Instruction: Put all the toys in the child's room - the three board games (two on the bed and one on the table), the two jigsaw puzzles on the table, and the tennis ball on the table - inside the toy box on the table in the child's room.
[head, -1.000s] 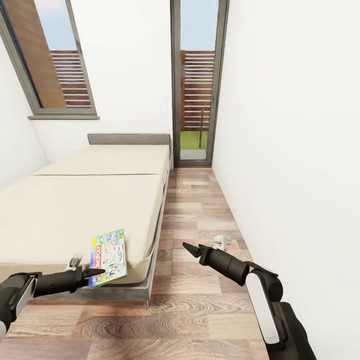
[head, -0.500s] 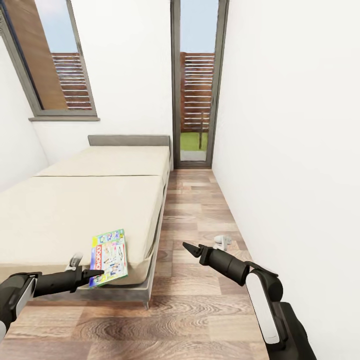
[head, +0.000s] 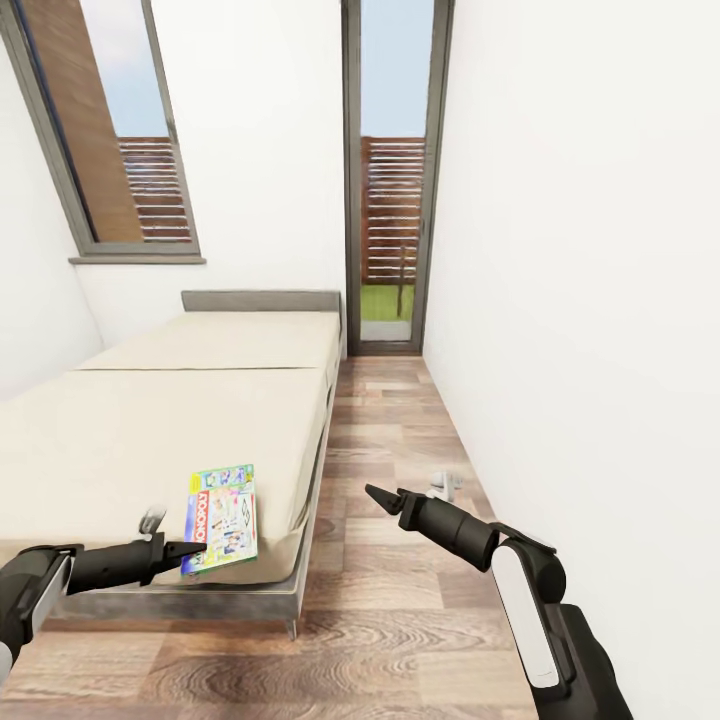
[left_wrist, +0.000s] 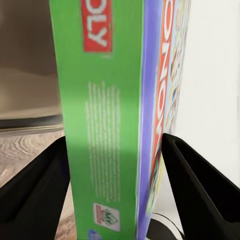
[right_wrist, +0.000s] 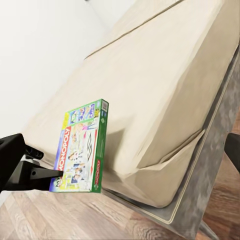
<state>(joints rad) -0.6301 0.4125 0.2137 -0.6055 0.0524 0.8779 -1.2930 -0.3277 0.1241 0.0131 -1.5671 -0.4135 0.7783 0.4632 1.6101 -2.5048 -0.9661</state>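
Observation:
A white-blue board game (head: 220, 518) with a green edge hangs tilted over the near corner of the bed (head: 180, 420). My left gripper (head: 190, 548) is shut on its lower edge. In the left wrist view the green side of the game (left_wrist: 112, 125) fills the gap between the two black fingers (left_wrist: 200, 190). The right wrist view shows the game (right_wrist: 82, 147) held by the left gripper (right_wrist: 52, 176) beside the beige mattress (right_wrist: 165, 90). My right gripper (head: 372, 492) hovers over the floor to the right of the bed, open and holding nothing.
The bed fills the room's left side, with a grey headboard (head: 260, 300) at the far end. A narrow strip of wooden floor (head: 390, 430) runs between bed and right wall to a glass door (head: 390, 200). The small pale object (head: 445, 484) near the wall is the camera on my right wrist.
The whole view has shifted a little, so the bed and window sit lower in the picture. The board game stays in my left gripper. Both arms keep their pose.

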